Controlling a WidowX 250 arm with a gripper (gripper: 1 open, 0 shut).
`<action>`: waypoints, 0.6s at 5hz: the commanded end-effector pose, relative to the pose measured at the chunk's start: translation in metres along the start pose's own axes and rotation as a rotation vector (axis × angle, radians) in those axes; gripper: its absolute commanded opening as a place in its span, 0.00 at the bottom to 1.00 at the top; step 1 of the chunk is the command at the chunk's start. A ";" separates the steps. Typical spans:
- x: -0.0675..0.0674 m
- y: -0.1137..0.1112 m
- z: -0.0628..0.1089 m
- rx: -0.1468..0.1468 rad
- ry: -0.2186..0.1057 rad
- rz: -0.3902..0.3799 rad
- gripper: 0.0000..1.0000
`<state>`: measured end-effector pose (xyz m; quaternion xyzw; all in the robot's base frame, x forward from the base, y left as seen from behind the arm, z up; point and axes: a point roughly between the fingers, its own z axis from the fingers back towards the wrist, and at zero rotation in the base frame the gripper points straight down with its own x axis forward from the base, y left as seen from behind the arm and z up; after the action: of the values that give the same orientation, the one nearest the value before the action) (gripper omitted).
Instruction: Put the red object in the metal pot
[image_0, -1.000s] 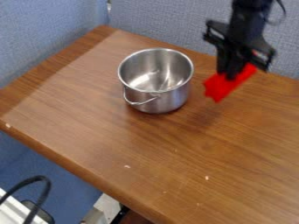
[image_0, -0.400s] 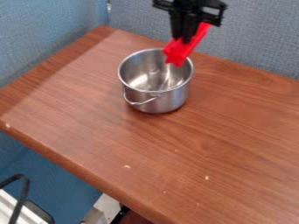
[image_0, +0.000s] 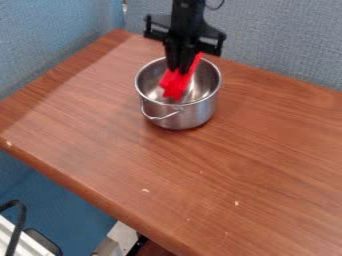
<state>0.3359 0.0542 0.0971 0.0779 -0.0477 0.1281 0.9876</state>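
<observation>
Blue wall behind, wooden worktop (image_0: 201, 180) below: the tool (image_0: 185, 52) grips the red block (image_0: 178, 78), hanging steeply, lower end already inside the pot (image_0: 178, 92).

Wooden table (image_0: 201, 190) (brown), metal pot (image_0: 178, 100) on it

metal pot (image_0: 178, 92) toward the far side of the table (image_0: 94, 120), gripper (image_0: 182, 62) directly above the pot, red object (image_0: 179, 78) hanging tilted from it, lower end inside the pot
</observation>
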 end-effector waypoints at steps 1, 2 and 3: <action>0.002 0.012 0.022 0.012 -0.062 0.086 0.00; 0.000 0.015 0.018 0.034 -0.050 0.143 0.00; 0.002 0.018 0.016 0.048 -0.045 0.148 0.00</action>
<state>0.3291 0.0612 0.0943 0.0955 -0.0394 0.1880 0.9767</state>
